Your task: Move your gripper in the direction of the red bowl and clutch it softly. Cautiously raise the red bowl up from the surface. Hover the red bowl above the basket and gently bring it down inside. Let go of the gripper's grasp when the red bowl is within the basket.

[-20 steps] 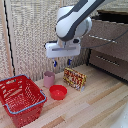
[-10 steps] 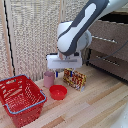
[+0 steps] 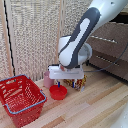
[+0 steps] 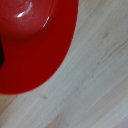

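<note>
Across the upper right of the exterior view the white arm point(image 3: 87, 35) slopes down over the pale wooden tabletop point(image 3: 95, 107); lower left sits the basket point(image 3: 20, 97), well apart from the red bowl point(image 3: 58, 92) at centre; just above that bowl hangs the gripper point(image 3: 65, 83), its fingers parted; the approach should probably finish straight down, fingers astride the rim, closing gently.

Bare tabletop point(image 3: 95, 107) (light wood) separates red bowl point(image 3: 58, 92) from basket point(image 3: 21, 99).
</note>
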